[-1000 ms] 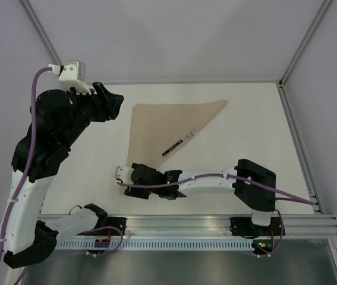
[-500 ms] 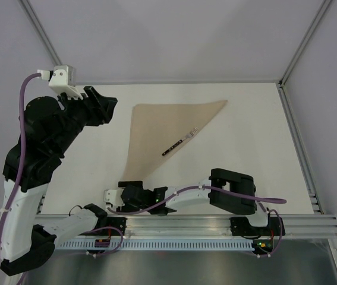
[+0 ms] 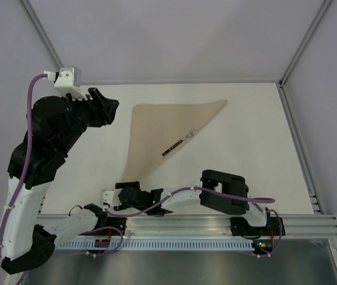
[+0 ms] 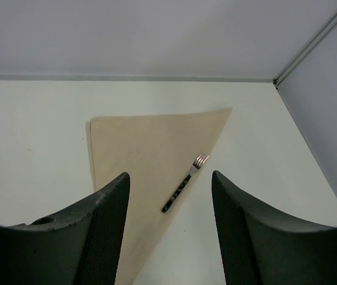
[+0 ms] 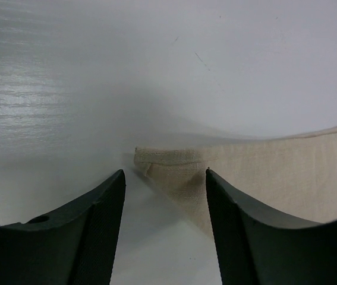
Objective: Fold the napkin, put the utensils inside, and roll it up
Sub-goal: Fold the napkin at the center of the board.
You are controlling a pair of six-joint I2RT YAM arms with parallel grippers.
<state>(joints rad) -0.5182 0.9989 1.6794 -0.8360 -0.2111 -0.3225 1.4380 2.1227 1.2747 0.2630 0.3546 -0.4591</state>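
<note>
The tan napkin (image 3: 156,127) lies folded into a triangle on the white table, its long point toward the near edge. A fork (image 3: 180,143) with a dark handle rests along its diagonal edge. My left gripper (image 3: 110,110) hangs high over the table's far left, open and holding nothing; its wrist view looks down on the napkin (image 4: 144,148) and fork (image 4: 185,183). My right gripper (image 3: 123,191) is low by the napkin's near corner, open. In the right wrist view that corner (image 5: 174,169), slightly curled, lies just ahead of the open gripper (image 5: 163,172), untouched.
Metal frame posts (image 3: 293,65) and white walls bound the table at the back and right. The aluminium rail (image 3: 204,224) with the arm bases runs along the near edge. The right arm's elbow (image 3: 224,193) folds low over the near table.
The right arm has drawn back toward the near edge, its gripper sliding left and nearer to the napkin's near corner, jaws narrowing a little. The left arm shifted slightly.
</note>
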